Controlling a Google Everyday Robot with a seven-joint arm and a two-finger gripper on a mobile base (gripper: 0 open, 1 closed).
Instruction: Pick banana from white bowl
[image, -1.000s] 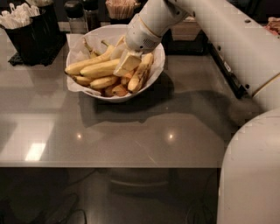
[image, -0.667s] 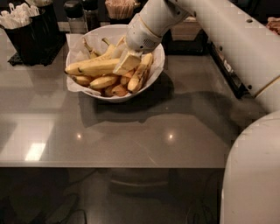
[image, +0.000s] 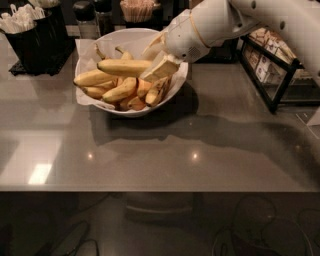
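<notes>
The white bowl (image: 131, 112), lined with crinkled white paper, stands at the back of the grey counter and holds a pile of bananas. My gripper (image: 159, 69) reaches in from the upper right, over the bowl's right half. It is shut on the right end of the long, clean yellow banana (image: 122, 67). That banana lies about level across the top of the pile, its free end pointing left. Shorter, stubbier bananas (image: 119, 91) lie beneath it. My white arm hides the bowl's far right rim.
A black holder with white cutlery (image: 29, 31) stands at the back left. Dark shakers (image: 86, 16) and a stick container (image: 137, 9) stand behind the bowl. A black wire rack (image: 272, 67) stands at the right. The counter's front edge (image: 150, 190) runs across the view.
The long banana, which lay slanted on the pile, now sits level and a little higher in my gripper's hold. The bowl has stayed in place.
</notes>
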